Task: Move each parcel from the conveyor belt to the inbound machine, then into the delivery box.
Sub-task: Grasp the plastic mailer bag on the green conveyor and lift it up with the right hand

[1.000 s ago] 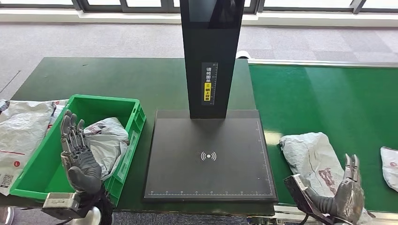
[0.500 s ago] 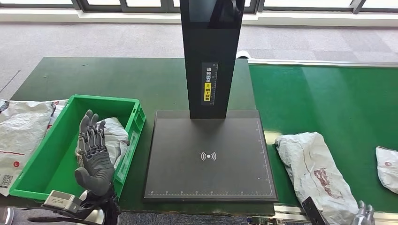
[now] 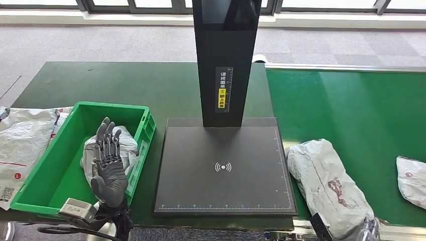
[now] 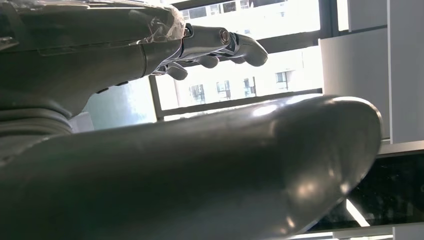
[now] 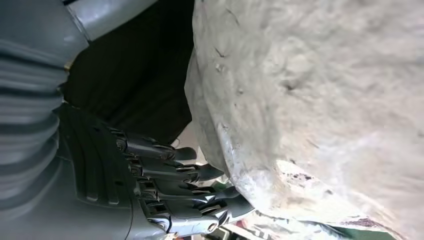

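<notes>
Now, my left hand (image 3: 108, 165) hovers empty, fingers apart, over the green box (image 3: 65, 165); my right hand (image 5: 165, 195), fingers straight, touches the parcel (image 3: 329, 186), print blurred.

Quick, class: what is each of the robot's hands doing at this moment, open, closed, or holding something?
Left hand: open, fingers spread, holding nothing, above the green box.
Right hand: beside the grey parcel; grip cannot be told.

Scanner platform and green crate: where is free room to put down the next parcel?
The black scanner platform is bare, bordered by the black column behind and the conveyor belt beside. The green crate is free along its outer side; its inner side is crowded by a grey parcel and the left robot hand.
</notes>
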You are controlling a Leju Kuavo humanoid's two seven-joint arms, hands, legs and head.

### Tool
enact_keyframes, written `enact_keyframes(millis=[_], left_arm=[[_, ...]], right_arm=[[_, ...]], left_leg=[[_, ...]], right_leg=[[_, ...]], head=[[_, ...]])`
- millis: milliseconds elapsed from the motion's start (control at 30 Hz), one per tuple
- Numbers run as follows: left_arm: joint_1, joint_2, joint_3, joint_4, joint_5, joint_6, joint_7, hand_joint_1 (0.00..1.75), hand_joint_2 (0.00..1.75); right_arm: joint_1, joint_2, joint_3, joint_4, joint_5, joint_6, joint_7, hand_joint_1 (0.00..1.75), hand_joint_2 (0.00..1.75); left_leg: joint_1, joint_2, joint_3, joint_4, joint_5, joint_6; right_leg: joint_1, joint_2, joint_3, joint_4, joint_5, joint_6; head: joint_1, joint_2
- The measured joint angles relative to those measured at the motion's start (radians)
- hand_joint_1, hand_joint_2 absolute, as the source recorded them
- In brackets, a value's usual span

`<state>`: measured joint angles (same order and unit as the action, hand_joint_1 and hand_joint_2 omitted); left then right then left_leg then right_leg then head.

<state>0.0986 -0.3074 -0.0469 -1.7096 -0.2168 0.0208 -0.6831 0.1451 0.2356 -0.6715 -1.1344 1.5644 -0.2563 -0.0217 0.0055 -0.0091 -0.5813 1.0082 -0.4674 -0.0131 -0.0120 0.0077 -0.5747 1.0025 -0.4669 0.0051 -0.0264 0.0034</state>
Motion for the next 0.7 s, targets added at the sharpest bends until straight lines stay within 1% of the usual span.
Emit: enact_keyframes(millis=[167, 300, 367, 500, 600, 700], left_arm=[[0.000, -0.001, 0.001, -0.001, 0.000, 0.001, 0.000, 0.00, 0.00], [0.000, -0.001, 0.001, -0.001, 0.000, 0.001, 0.001, 0.00, 0.00], [0.000, -0.001, 0.001, -0.001, 0.000, 0.001, 0.000, 0.00, 0.00], [0.001, -0.001, 0.002, -0.002, 0.000, 0.006, 0.001, 0.00, 0.00], [0.002, -0.002, 0.002, -0.005, 0.000, 0.009, 0.000, 0.00, 0.00], [0.003, -0.002, 0.002, -0.006, -0.001, 0.012, 0.001, 0.00, 0.00]], right_arm=[[-0.005, 0.000, 0.007, 0.006, 0.000, -0.012, -0.029, 0.00, 1.75], [-0.005, 0.000, 0.008, 0.007, 0.000, -0.013, -0.035, 1.75, 1.75], [-0.003, 0.001, 0.008, 0.007, -0.004, -0.016, -0.051, 1.75, 1.75], [0.006, 0.010, 0.008, 0.001, -0.030, -0.026, -0.119, 1.75, 1.75], [0.016, 0.023, 0.009, -0.029, -0.083, -0.038, -0.164, 1.75, 1.75], [-0.003, 0.038, 0.016, -0.080, -0.145, -0.060, -0.201, 1.75, 1.75]], left_leg=[[0.000, 0.006, -0.003, 0.000, -0.002, -0.002], [0.000, 0.007, -0.003, 0.000, -0.001, -0.002], [0.000, 0.007, -0.003, 0.000, -0.001, -0.002], [0.000, 0.012, -0.004, 0.000, 0.000, -0.003], [0.000, 0.017, -0.006, -0.001, 0.000, -0.003], [0.000, 0.020, -0.004, -0.001, 0.002, 0.000]], right_leg=[[0.000, 0.008, -0.003, 0.000, 0.001, -0.001], [0.000, 0.008, -0.003, 0.000, 0.002, -0.001], [0.000, 0.009, -0.003, 0.000, 0.002, -0.001], [0.000, 0.013, -0.006, 0.001, 0.004, -0.002], [0.000, 0.018, -0.009, 0.001, 0.007, -0.002], [0.000, 0.020, -0.009, 0.000, 0.008, -0.001]], head=[[0.000, 0.000], [0.000, 0.000], [0.000, 0.000], [0.000, 0.000], [0.000, 0.000], [0.000, 0.000]])
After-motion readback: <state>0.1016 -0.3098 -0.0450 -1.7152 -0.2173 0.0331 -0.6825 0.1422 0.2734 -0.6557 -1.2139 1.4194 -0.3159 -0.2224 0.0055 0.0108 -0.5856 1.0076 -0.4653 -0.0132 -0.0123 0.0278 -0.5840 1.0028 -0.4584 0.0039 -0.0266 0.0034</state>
